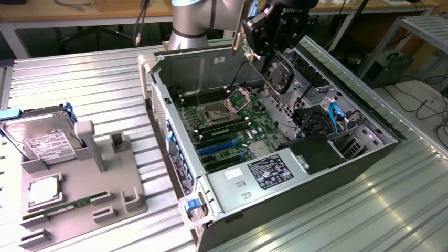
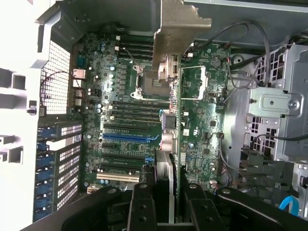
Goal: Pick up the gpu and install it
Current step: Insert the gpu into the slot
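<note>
Clamping one gpu [image 2: 181, 29], one tool [image 2: 166, 202] hangs over one case [image 1: 189, 63].

You're in a robotics lab: robot arm [image 1: 190, 21], ribbed metal worktable [image 1: 77, 84], open computer case [image 1: 203, 63], grey parts fixture [image 1: 84, 184], wooden benches [image 1: 91, 13] behind.

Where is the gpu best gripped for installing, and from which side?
Pinch the gpu by its two flat faces at the long edge away from the motherboard, coming from above the open case. The card is thin and hangs edge-on, so its faces suit the gripper, which holds it so now; the edge toward the board is free.
</note>
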